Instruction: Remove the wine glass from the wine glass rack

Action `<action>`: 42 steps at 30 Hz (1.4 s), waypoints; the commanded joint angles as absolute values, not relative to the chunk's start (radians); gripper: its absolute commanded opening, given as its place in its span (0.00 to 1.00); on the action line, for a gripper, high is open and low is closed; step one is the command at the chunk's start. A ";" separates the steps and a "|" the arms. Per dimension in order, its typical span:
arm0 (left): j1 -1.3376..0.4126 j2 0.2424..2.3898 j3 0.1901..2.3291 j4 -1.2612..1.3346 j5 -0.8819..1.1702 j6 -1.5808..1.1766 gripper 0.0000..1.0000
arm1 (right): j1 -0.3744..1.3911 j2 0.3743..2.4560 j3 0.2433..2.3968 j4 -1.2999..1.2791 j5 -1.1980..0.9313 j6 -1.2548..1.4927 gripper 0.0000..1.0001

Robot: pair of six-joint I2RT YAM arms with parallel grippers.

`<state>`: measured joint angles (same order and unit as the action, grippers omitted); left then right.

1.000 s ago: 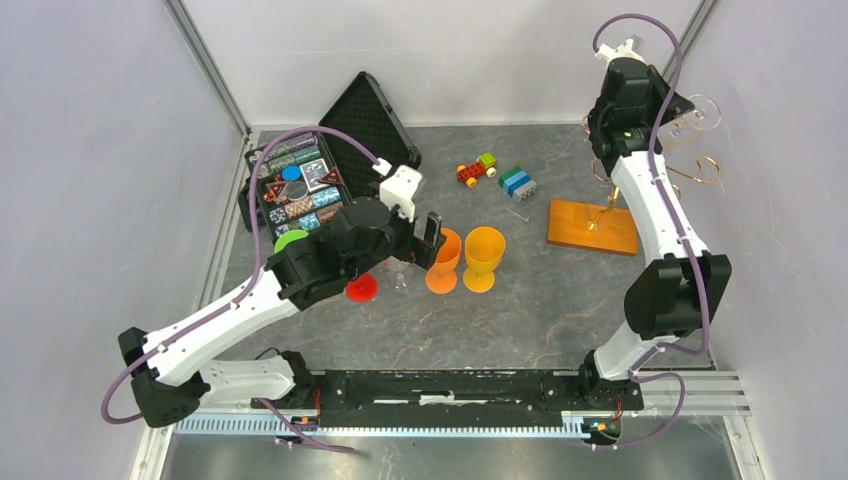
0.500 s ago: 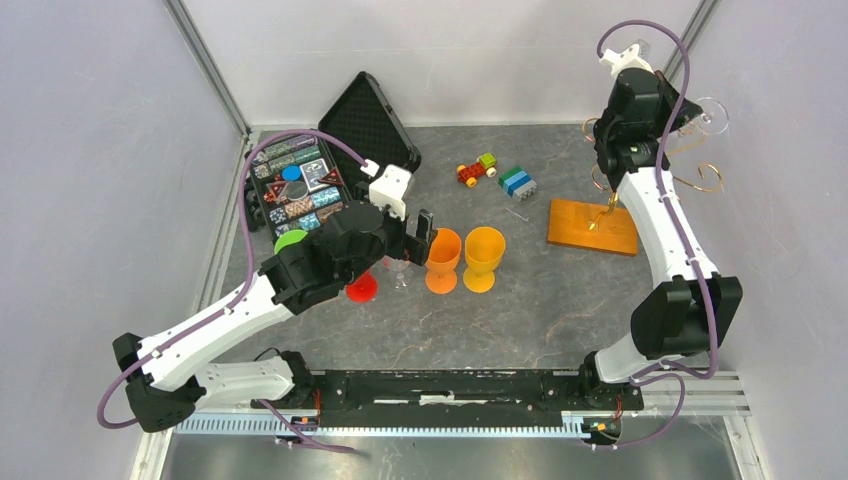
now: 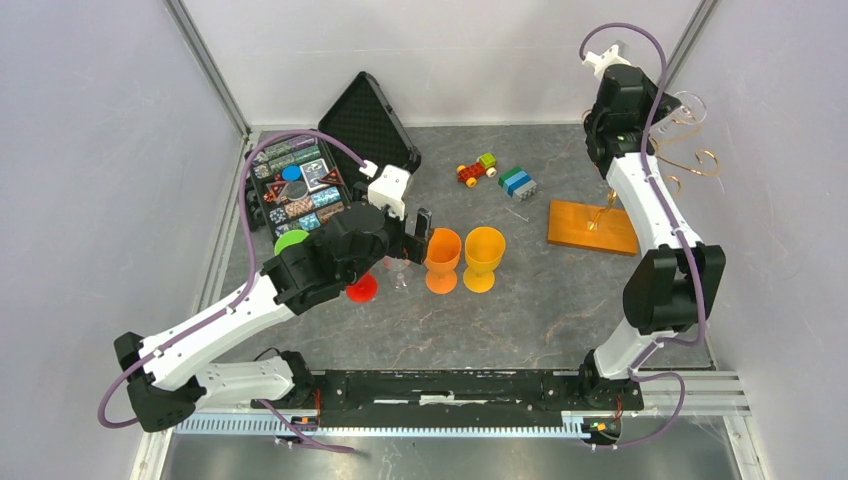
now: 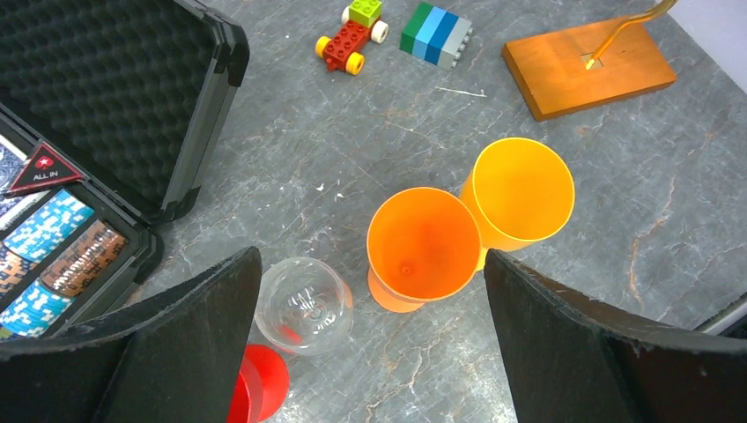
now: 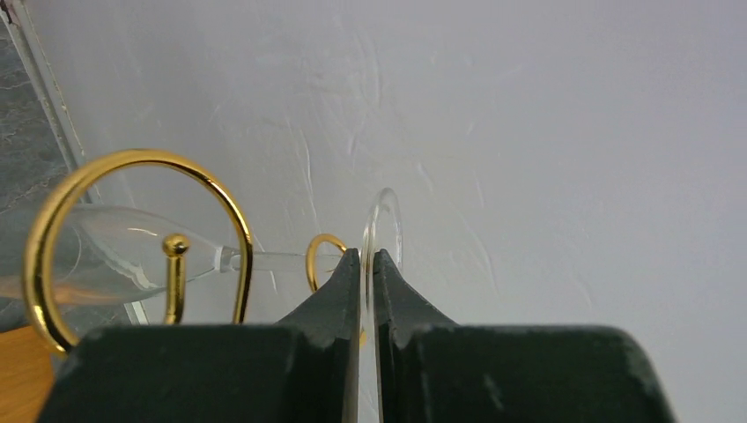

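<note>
The right end effector (image 5: 366, 257) is raised at about 2 o'clock over the counter (image 3: 520, 310), close to the side wall. Its two fingers are almost together, clamped on the thin round foot of the clear wine glass (image 5: 106, 256). The glass lies on its side: from the right wrist, the foot stands edge-on between the fingertips and the stem runs toward 9 o'clock to the bowl. The stem passes behind a large gold scroll (image 5: 132, 157) of the wine glass rack (image 3: 592, 227). Whether the stem bears on the wire cannot be told. The rack's orange-brown wooden base sits flat on the counter at 3 o'clock, below the raised glass.

The left end effector (image 4: 370, 264) hangs over the middle of the counter with its fingers spread wide apart and nothing between them. Under that gap stand an orange cup (image 4: 423, 247) and, touching it at its 2 o'clock, a yellow-orange cup (image 4: 520, 189). A clear goblet (image 4: 304, 304) stands just beside the orange cup at its 8 o'clock. A black hinged case (image 4: 106, 97) lies open at 10 o'clock. A toy car (image 4: 352, 35) and a stack of coloured bricks (image 4: 433, 33) lie at 12 o'clock.
</note>
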<state>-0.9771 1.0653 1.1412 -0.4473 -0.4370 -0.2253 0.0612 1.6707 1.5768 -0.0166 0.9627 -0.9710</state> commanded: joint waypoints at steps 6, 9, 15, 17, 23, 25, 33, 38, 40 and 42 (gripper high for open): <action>-0.977 1.073 1.129 -0.400 -0.488 -0.172 1.00 | 0.023 1.714 1.662 0.034 0.947 -0.973 0.00; -0.976 1.076 1.127 -0.400 -0.492 -0.170 1.00 | 0.017 1.705 1.643 0.067 0.976 -0.996 0.00; -0.976 1.075 1.126 -0.400 -0.495 -0.169 1.00 | 0.009 1.687 1.626 0.082 0.990 -1.006 0.00; -0.976 1.074 1.126 -0.399 -0.495 -0.167 1.00 | 0.009 1.679 1.626 0.066 1.002 -0.998 0.00; -0.977 1.075 1.123 -0.397 -0.495 -0.166 1.00 | 0.015 1.642 1.630 -0.032 1.013 -0.935 0.00; -0.977 1.075 1.123 -0.397 -0.495 -0.166 1.00 | 0.020 1.635 1.632 -0.051 1.013 -0.921 0.00; -0.976 1.071 1.121 -0.396 -0.498 -0.164 1.00 | 0.077 1.637 1.681 -0.153 1.043 -0.866 0.00; -0.976 1.071 1.120 -0.394 -0.500 -0.163 1.00 | 0.095 1.642 1.722 -0.199 1.082 -0.861 0.00; -0.976 1.070 1.119 -0.394 -0.500 -0.163 1.00 | 0.098 1.636 1.726 -0.200 1.078 -0.859 0.00; -0.977 1.070 1.118 -0.394 -0.499 -0.163 1.00 | 0.100 1.633 1.730 -0.203 1.079 -0.855 0.00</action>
